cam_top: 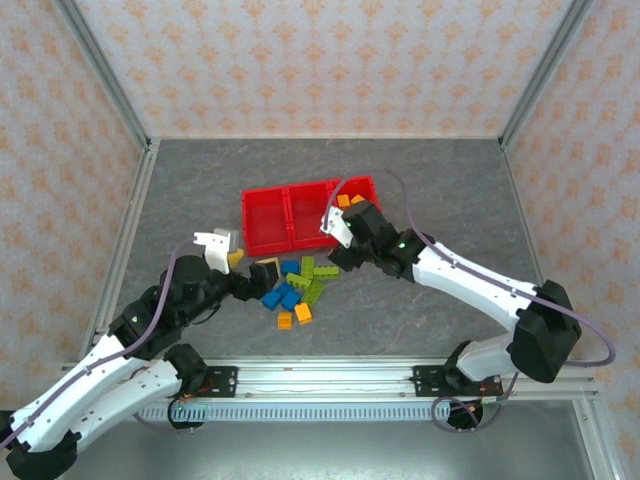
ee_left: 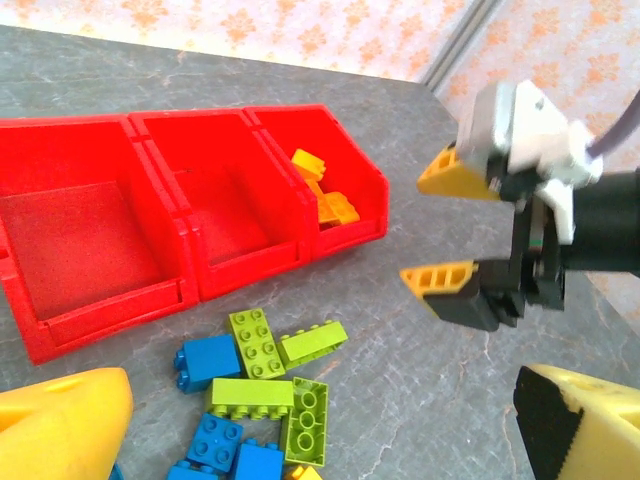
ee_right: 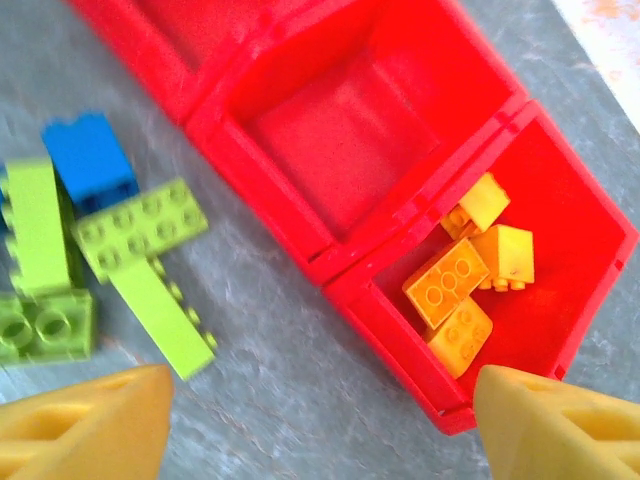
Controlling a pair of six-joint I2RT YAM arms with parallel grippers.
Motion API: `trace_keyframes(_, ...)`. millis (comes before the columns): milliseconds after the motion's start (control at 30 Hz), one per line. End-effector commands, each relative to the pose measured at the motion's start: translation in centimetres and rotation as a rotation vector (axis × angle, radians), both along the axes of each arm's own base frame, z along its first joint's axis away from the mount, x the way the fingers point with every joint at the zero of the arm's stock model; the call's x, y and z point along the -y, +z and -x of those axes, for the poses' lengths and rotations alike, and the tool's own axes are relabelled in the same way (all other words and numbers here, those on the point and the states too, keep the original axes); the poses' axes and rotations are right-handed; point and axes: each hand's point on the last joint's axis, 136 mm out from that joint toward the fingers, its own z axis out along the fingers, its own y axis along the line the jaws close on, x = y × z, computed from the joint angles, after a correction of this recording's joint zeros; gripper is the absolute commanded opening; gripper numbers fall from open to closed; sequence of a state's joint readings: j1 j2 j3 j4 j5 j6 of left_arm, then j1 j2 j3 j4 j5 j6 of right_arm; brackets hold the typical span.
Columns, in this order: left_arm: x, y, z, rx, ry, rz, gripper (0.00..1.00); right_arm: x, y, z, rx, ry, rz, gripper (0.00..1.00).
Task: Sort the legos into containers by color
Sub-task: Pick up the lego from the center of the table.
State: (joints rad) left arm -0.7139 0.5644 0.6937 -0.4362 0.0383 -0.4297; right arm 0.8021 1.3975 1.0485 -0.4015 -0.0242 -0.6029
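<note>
Yellow right fingers (ee_right: 85, 425) gape wide and empty by the near wall of the red tray (ee_right: 330, 270), at its right-end compartment (ee_right: 565, 300) holding four orange-yellow legos (ee_right: 450, 285), while blue and lime legos (ee_left: 265, 385) litter the surface (ee_left: 420, 380) nearer its near edge, under the wide-open, empty left fingers (ee_left: 60, 415).

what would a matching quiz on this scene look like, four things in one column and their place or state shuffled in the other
Column A
1. green bricks
2. right-end compartment
3. middle compartment
4. right claw

Column B
a. holds no bricks
b. open, gripping nothing
c. loose on the table
d. holds orange bricks

Pairs: 1-c, 2-d, 3-a, 4-b
</note>
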Motion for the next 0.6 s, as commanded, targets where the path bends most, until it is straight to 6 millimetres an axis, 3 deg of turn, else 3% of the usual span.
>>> trace_keyframes(0,-0.5,-1.4,-0.7,-0.021,0.074,0.03,0.99,1.0,-3.7,0.2,-0.026,0.132,0.233,0.75)
trace_keyframes(100,-0.3,-2.2,-0.9,-0.043,0.089,0.063,0.99,1.2,-5.4,0.1,-0.022,0.163,0.281,0.76)
trace_keyframes(267,-0.8,-2.1,-0.8,-0.048,0.104,0.044,0.99,0.8,-5.8,-1.4,0.088,0.197,0.309,0.78)
trace_keyframes(567,-1.6,-0.6,-0.7,0.014,0.103,0.0,0.99,-1.4,-7.4,-0.2,0.029,0.33,0.261,0.78)
